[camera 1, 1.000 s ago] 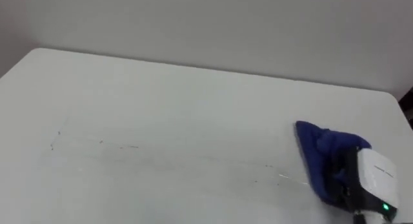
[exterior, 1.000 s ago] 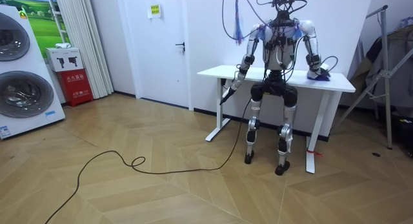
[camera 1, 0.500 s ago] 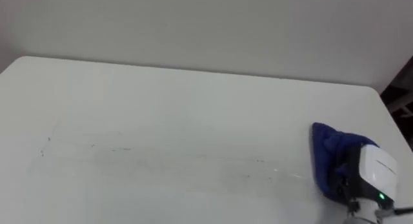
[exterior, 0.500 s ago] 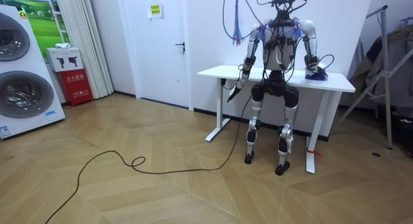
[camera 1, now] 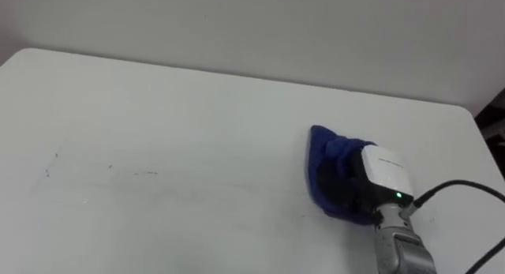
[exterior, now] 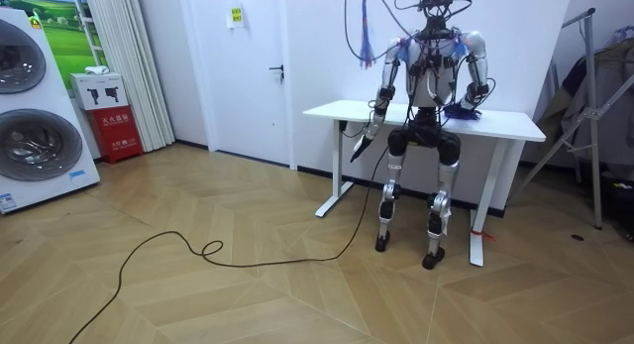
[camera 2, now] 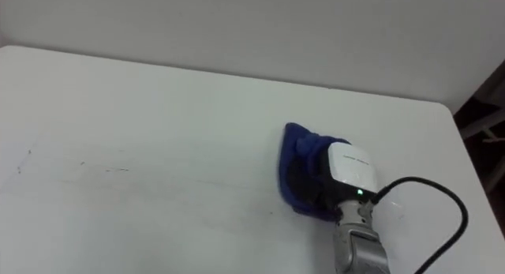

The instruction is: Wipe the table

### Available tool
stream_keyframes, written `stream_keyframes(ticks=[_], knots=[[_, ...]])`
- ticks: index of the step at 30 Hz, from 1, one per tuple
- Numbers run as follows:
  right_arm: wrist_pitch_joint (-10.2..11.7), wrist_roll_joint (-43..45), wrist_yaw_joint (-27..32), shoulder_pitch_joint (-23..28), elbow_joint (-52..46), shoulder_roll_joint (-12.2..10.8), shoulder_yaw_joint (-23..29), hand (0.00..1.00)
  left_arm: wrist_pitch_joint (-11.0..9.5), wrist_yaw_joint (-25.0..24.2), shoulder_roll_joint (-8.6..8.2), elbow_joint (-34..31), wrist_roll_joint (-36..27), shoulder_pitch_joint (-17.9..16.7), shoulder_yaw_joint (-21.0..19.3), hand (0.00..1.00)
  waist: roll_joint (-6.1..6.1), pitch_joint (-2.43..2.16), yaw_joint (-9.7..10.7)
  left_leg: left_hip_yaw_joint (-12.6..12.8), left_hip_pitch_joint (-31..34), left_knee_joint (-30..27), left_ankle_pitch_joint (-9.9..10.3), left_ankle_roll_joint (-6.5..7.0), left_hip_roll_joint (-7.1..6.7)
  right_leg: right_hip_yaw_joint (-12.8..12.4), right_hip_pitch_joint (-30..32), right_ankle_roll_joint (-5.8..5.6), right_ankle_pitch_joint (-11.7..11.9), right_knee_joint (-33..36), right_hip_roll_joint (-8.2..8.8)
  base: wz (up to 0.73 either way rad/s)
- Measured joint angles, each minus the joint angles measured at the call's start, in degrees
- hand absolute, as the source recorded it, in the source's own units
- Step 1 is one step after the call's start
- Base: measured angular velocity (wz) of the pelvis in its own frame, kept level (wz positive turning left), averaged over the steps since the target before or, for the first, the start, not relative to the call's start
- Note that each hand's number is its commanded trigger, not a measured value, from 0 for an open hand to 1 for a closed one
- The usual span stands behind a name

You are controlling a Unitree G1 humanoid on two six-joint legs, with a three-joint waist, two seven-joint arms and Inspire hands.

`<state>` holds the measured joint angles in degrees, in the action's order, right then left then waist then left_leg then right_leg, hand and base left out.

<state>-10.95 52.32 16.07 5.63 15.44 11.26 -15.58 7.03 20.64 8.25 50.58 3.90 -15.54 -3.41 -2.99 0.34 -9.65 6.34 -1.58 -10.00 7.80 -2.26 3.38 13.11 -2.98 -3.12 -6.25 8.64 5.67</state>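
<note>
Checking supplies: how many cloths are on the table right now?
1. A blue cloth lies on the right half of the table, under the right hand; part of it is hidden beneath the hand.

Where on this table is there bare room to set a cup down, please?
The table is bare from its left edge to the blue cloth, apart from faint marks near the left. A narrower strip lies between the cloth and the far edge. Only the spot under the right hand is taken.
</note>
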Motion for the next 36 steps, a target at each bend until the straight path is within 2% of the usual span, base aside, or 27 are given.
stream_keyframes(ticks=[5,8,10,11,13,16,20,26,27,28,31,36], knots=[[1.7,-0.3,0.0,1.2,-1.1,0.1,1.0,0.0,-0.5,0.0,-0.05,-0.1,0.0,0.4,0.0,0.0,0.03,-0.16,0.2,0.0,0.3,0.1,0.0,0.0,-0.02,0.0,0.0,-0.38,-0.3,0.1,0.0,0.0],[3.7,-1.2,0.0,2.3,-1.9,0.2,2.6,0.0,-0.9,0.0,-0.04,-0.1,-0.8,0.5,-0.1,0.0,0.06,-0.4,1.4,-0.2,0.1,0.1,0.0,0.02,-0.15,0.1,-0.1,-0.32,-0.2,0.1,0.08,0.02],[6.0,-1.5,0.1,3.9,-2.9,0.1,3.9,0.0,-1.2,0.0,-0.03,-0.1,-2.0,0.6,-0.4,0.0,0.23,-0.54,2.1,0.0,0.0,0.2,0.0,0.03,-0.2,-0.2,-0.1,-0.44,-0.3,0.1,0.13,-0.02],[6.5,-1.7,0.1,4.2,-3.2,0.1,4.1,0.0,-1.2,-0.1,-0.03,-0.1,-2.0,0.7,-0.6,0.0,0.26,-0.56,2.2,0.1,0.0,0.3,0.0,0.03,-0.19,-0.2,-0.1,-0.47,-0.3,0.1,0.13,-0.04],[8.7,-3.7,0.1,5.6,-4.6,0.1,5.5,0.0,-2.2,-0.1,-0.02,0.0,-2.0,0.7,-1.1,0.0,0.32,-0.61,3.1,0.2,-0.2,0.4,0.0,0.04,-0.2,-0.2,-0.2,-0.4,-0.2,0.2,0.13,0.0],[10.9,-7.4,0.3,6.9,-5.3,0.1,6.6,0.0,-2.5,-0.1,0.04,0.1,-2.2,0.2,-1.1,0.0,0.36,-0.62,3.8,0.3,-0.4,0.4,0.0,0.06,-0.21,-0.4,-0.4,-0.38,-0.2,0.3,0.13,0.0],[11.6,-12.2,-1.5,7.3,-7.0,0.2,9.0,0.0,-2.6,-1.4,0.26,0.2,-2.1,-0.8,-2.2,0.0,0.37,-0.6,5.1,0.5,-1.3,0.4,0.0,0.08,-0.22,-0.6,-0.9,-0.62,-0.4,0.1,0.15,-0.02],[11.1,-20.9,-2.3,7.7,-14.5,0.3,22.0,0.0,-4.1,-2.9,0.19,2.8,-2.0,-2.9,-8.4,0.0,0.35,-0.6,6.9,1.5,-1.6,0.8,-0.1,0.25,-0.17,-1.9,-0.1,-0.62,-0.4,0.6,0.11,-0.1],[11.1,-21.6,-1.7,7.6,-16.0,0.5,24.8,0.0,-4.4,-3.1,0.19,3.4,-2.0,-3.3,-9.7,0.0,0.03,-0.62,7.5,1.6,-1.6,0.8,-0.1,0.38,-0.17,-2.0,0.0,-0.35,-0.2,1.1,0.13,0.0],[11.2,-21.9,-0.8,7.6,-16.8,1.1,27.0,0.0,-4.5,-3.5,0.27,3.7,-1.9,-4.1,-10.6,0.0,0.14,-0.44,8.0,1.7,-1.7,0.8,-0.1,0.37,-0.17,-2.0,0.0,-0.32,-0.2,1.1,0.13,0.0],[11.2,-25.5,1.1,7.7,-16.9,2.7,32.3,0.0,-4.5,-4.0,0.23,3.7,-1.9,-4.5,-12.4,0.0,-0.19,-0.33,8.7,2.0,-2.2,0.9,0.0,0.14,-0.14,-2.3,-0.1,-0.38,-0.4,1.1,0.13,-0.06],[11.2,-29.6,5.2,7.7,-16.9,2.8,36.6,0.0,-4.5,-5.2,0.22,3.6,-1.9,-4.8,-12.5,0.0,-0.32,-0.29,10.6,2.3,-2.2,0.9,0.1,0.18,-0.09,-2.6,0.1,-0.65,-0.6,1.2,0.13,-0.03]])
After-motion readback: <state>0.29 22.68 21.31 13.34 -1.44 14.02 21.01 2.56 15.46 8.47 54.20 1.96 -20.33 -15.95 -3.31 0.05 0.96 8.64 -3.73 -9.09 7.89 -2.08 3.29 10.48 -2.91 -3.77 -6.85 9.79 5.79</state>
